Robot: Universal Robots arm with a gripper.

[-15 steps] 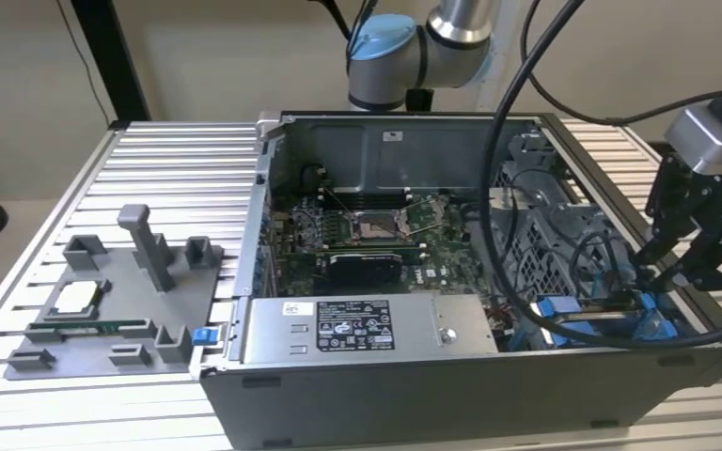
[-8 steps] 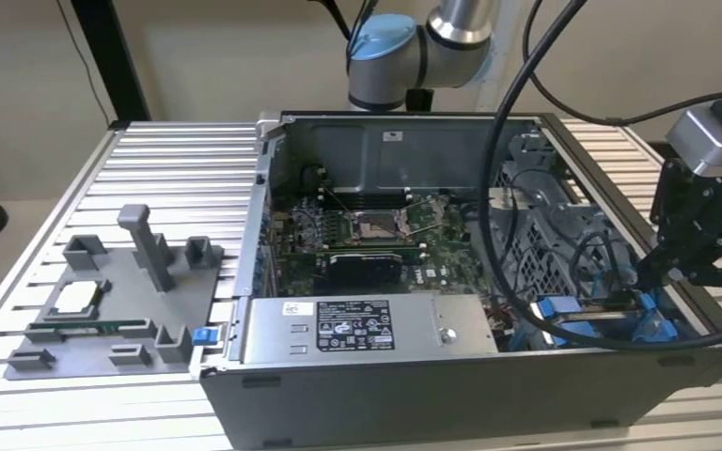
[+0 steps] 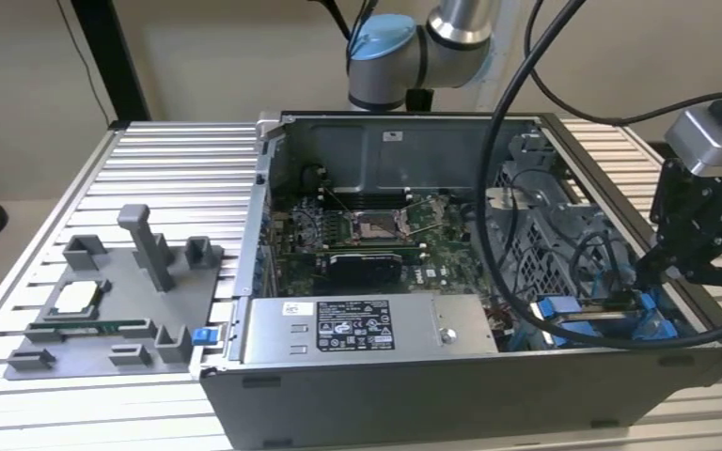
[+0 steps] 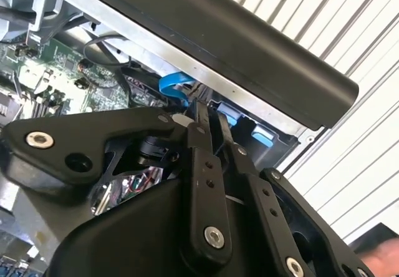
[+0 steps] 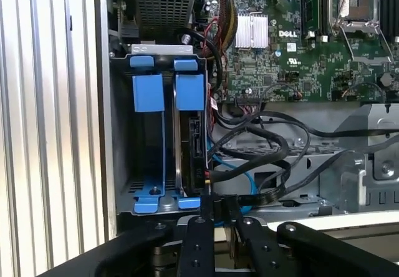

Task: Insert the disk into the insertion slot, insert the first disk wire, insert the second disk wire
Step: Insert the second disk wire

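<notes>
The disk (image 5: 192, 141) stands edge-on in the insertion slot (image 5: 148, 127), under one of two blue tabs, its connector edge facing outward. In the first wrist view my gripper (image 5: 216, 209) sits just off that edge, fingers close together on a dark plug of a disk wire. A blue wire (image 5: 244, 178) and black wires loop beside it. In the second wrist view the gripper (image 4: 209, 111) points at a blue wire (image 4: 173, 85) below the case's rim. In the exterior view the gripper (image 3: 639, 299) reaches into the case's front corner on the exterior view's right, at the blue slot (image 3: 559, 310).
The open computer case (image 3: 462, 385) lies on a ribbed aluminium table (image 3: 173, 169). A grey labelled power-supply box (image 3: 336, 329) and the motherboard (image 3: 361, 235) lie in it. A grey fixture tray (image 3: 98, 310) lies at the exterior view's left. Thick black cables (image 3: 499, 169) hang over the case.
</notes>
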